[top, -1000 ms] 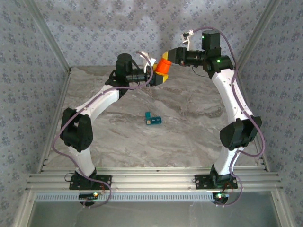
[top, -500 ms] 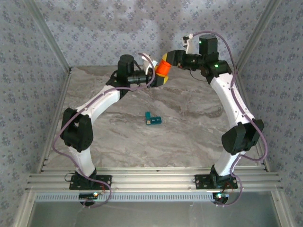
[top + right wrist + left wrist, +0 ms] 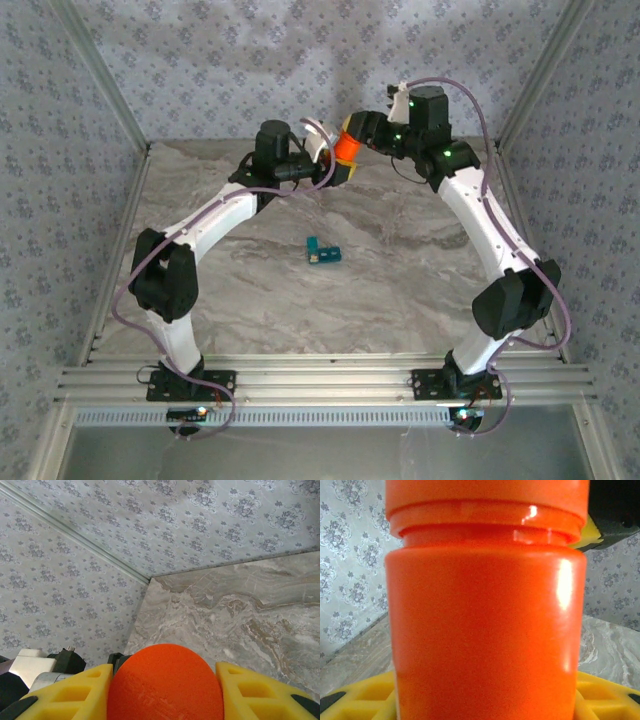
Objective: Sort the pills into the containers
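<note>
Marbled tabletop (image 3: 400,290) bears pill box (image 3: 322,252); fingers (image 3: 75,695) grip bottle (image 3: 485,630).

- A grey, marble-veined surface (image 3: 380,300) is seen at the middle of the enclosure, with darker streaks running across it.
- Behind the surface, a back wall (image 3: 250,60) papered in pale blue-grey with a repeated grey floral motif is found.
- The same paper is carried by the left wall (image 3: 50,200) and the right wall (image 3: 600,180) beside the surface.
- The far corners of the surface are marked by slanting metal struts, one on the left (image 3: 107,80) and one on the right (image 3: 542,70).
- The near edge of the surface is bordered by slotted aluminium rails (image 3: 320,380), with a perforated strip (image 3: 320,415) just below them.
- Beyond the strip, a dull grey-green panel (image 3: 320,450) is seen.
- The scene is lit softly and evenly; only faint shadows are cast on the surface.
</note>
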`<state>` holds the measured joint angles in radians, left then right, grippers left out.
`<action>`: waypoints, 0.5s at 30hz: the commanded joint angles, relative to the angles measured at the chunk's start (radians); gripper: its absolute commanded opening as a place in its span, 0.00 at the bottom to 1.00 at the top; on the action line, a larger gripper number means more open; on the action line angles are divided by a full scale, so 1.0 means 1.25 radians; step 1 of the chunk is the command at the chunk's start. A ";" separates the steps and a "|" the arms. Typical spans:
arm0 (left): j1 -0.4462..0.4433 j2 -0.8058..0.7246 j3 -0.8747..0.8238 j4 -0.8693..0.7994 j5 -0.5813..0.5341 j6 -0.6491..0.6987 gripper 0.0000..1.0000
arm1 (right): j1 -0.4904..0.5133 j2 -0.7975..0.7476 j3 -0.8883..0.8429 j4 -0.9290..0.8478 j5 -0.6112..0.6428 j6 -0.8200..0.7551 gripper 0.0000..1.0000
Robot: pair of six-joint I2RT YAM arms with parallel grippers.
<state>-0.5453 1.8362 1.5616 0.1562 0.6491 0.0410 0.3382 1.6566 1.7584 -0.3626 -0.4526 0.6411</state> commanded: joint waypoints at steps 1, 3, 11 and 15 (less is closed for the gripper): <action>0.002 -0.036 0.020 0.104 0.011 -0.029 0.00 | -0.009 -0.002 0.006 -0.053 -0.066 0.023 0.49; 0.012 -0.031 0.021 0.107 0.030 -0.045 0.00 | -0.032 -0.007 0.021 -0.046 -0.089 0.021 0.59; 0.052 -0.011 0.042 0.096 0.141 -0.111 0.00 | -0.108 -0.055 0.044 -0.011 -0.216 -0.038 0.85; 0.063 -0.004 0.066 0.068 0.210 -0.132 0.00 | -0.140 -0.055 0.048 -0.037 -0.278 -0.116 0.86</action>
<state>-0.4702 1.8366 1.5871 0.2115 0.8043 -0.0834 0.1787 1.6154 1.7794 -0.3794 -0.7036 0.5911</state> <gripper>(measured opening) 0.536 0.860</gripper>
